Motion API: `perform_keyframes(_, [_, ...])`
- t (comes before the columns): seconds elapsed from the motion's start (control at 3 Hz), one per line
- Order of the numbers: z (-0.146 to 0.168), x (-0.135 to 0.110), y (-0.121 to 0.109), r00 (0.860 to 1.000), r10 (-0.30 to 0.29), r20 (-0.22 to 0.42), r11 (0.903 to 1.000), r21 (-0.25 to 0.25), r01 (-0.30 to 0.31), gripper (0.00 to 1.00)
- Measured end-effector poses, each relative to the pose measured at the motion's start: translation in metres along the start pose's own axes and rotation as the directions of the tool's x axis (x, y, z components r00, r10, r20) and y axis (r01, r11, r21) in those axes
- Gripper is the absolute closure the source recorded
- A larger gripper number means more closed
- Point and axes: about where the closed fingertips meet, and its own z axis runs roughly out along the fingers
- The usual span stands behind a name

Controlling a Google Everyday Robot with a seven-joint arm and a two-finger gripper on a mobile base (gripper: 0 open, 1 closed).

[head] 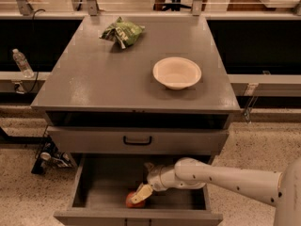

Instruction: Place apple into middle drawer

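The apple (132, 200), red with yellowish patches, lies on the floor of the open middle drawer (101, 188), close to its front wall. My gripper (146, 179) is inside the drawer, reaching in from the right on the white arm (225, 178). Its fingers are spread apart. The lower fingertip (141, 192) rests against the top right of the apple, and the other finger points toward the back of the drawer. The apple is not clamped between them.
The drawer front with a black bar handle (137, 140) above is closed. On the cabinet top stand a white bowl (177, 72) and a green snack bag (122, 32). A water bottle (21, 62) stands at the far left. The floor around is speckled.
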Motion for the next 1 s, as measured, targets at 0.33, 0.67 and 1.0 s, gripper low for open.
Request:
perform_keyframes(0.33, [0.000, 0.000, 0.000, 1.000, 0.000, 0.000, 1.0000, 0.000, 0.000, 0.00])
perform_keyframes(0.67, [-0.004, -0.002, -0.002, 1.000, 0.001, 0.022, 1.0000, 0.001, -0.001, 0.00])
perform_keyframes(1.0, [-0.020, -0.001, -0.012, 0.998, 0.013, 0.062, 0.9995, 0.026, -0.015, 0.00])
